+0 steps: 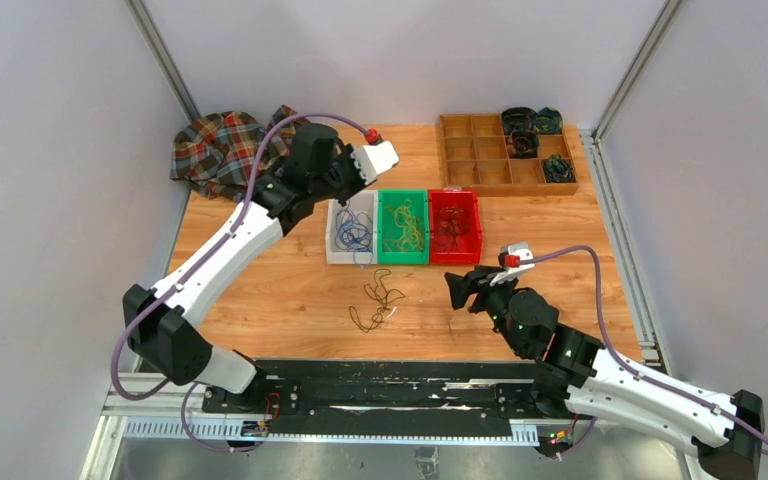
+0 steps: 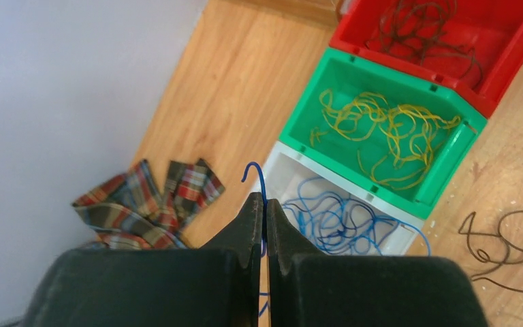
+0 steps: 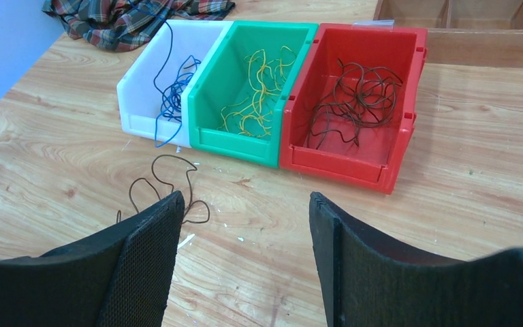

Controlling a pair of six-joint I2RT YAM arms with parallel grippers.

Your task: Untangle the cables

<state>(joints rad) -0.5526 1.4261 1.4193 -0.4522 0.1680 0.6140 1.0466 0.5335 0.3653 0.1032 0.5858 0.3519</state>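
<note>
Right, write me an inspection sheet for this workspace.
Surface: wooden table; white bin, green bin, red bin in a row.
Job's things: blue cables in white bin, yellow cables in green, dark cables in red; loose dark cable on the table.
Clutter: plaid cloth, far left; wooden tray with coiled bundles, far right.
Grippers: left claw shut on a blue cable above white bin; right claw open, empty.
Cables: purple arm cables along both arms.
Surroundings: white walls, metal frame posts.

The blue cable [image 2: 261, 176] is hidden below where the left pincer [image 2: 264, 204] is closed on it — the dark cable [image 2: 507, 253] is cut by the right edge; tray bundles [image 1: 522, 133] are perhaps cords.
</note>
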